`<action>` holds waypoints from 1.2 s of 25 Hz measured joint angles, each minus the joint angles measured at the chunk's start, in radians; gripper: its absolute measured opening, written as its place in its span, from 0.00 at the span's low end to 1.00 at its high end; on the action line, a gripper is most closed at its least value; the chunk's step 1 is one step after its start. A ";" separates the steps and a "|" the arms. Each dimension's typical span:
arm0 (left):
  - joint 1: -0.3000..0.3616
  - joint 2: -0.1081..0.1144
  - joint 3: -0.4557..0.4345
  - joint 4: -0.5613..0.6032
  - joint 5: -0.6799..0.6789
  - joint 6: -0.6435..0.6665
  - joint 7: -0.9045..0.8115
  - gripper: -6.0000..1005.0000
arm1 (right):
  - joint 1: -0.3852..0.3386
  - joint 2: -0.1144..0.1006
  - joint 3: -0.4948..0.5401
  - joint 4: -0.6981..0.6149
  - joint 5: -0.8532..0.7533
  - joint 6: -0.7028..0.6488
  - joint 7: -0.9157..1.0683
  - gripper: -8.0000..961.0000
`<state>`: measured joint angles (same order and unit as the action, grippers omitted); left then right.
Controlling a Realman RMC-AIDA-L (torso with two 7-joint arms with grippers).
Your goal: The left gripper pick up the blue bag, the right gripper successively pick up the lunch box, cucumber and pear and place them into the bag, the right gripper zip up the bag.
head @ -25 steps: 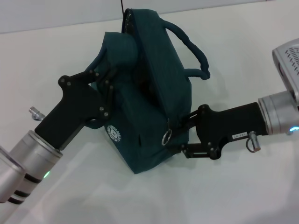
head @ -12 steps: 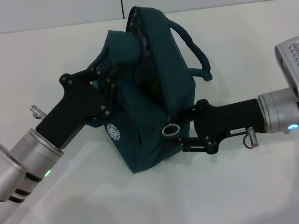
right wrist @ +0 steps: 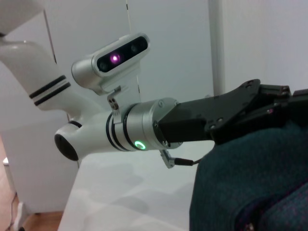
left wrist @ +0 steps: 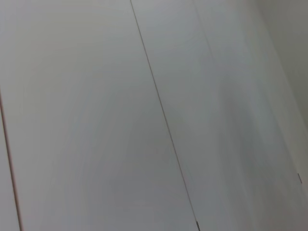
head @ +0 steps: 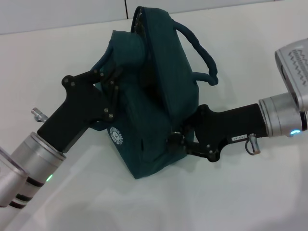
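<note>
1. The dark blue-green fabric bag (head: 149, 106) with looped carry handles stands tilted on the white counter (head: 240, 192), near its middle.
2. The left hand (head: 113, 79) is closed on the bag's upper left side and holds it.
3. The right hand (head: 179, 139) is closing on the zip's pull ring at the bag's lower right.

Your left hand (head: 111, 79) at the left of the head view is matte black with round screw heads along its linkages, mounted on a brushed silver wrist cylinder with black bands and a small green light. Your right hand (head: 179, 139) at the right is likewise black, carrying a small white label, a metal ring pin, and a silver collar with a blue-lit dot. In the right wrist view you see the left arm's white links, two black stripes, and a silver camera pod glowing purple.
</note>
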<state>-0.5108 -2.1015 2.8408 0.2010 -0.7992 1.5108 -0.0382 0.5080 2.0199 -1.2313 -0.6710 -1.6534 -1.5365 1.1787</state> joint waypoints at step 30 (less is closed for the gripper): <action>0.007 0.014 0.000 -0.061 0.070 0.198 -0.399 0.65 | 0.045 0.005 -0.076 0.062 0.151 0.026 -0.153 0.02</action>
<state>-0.5039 -2.0872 2.8404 0.1399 -0.7291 1.7090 -0.4377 0.5527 2.0246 -1.3070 -0.6086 -1.5020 -1.5108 1.0261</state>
